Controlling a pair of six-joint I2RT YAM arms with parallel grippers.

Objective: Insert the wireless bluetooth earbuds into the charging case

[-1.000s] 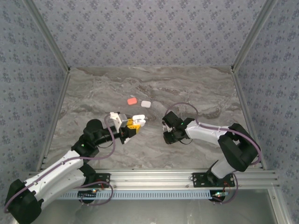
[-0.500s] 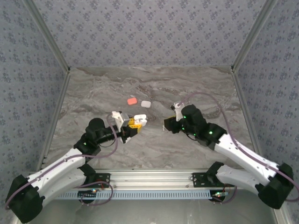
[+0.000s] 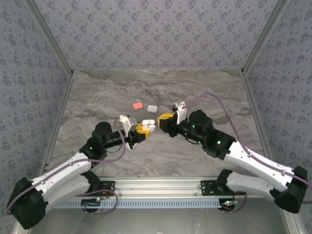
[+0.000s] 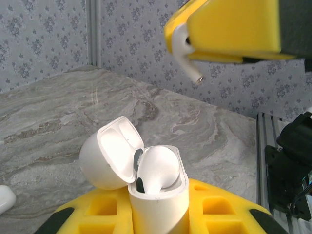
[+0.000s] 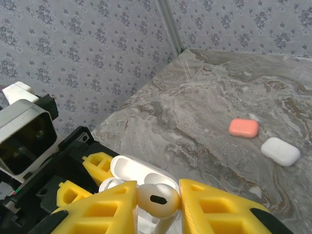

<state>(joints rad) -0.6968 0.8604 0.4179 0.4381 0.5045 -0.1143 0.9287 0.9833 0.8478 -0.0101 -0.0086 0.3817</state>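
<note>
My left gripper [image 3: 138,129] is shut on the body of a white charging case [image 4: 158,200], held above the table with its lid [image 4: 108,153] flipped open. One white earbud [image 4: 157,168] sits inside the case. My right gripper [image 3: 165,120] is shut on a second white earbud [image 5: 157,197], pinched by its head between the yellow fingers [image 5: 214,209] with the stem pointing down. This earbud [image 4: 186,53] hangs just above and to the right of the open case [image 5: 134,174], not touching it. The left gripper's yellow fingers [image 5: 97,163] show beside the case.
A coral closed case [image 3: 138,105] [image 5: 243,127] and a white closed case [image 3: 152,108] [image 5: 280,151] lie on the marble table [image 3: 204,92] just beyond the grippers. Patterned walls and metal rails [image 3: 58,122] bound the table on three sides.
My right arm has stretched out and swung left, carrying its earbud up to the left gripper's open case. The left gripper has shifted slightly right with the case.
</note>
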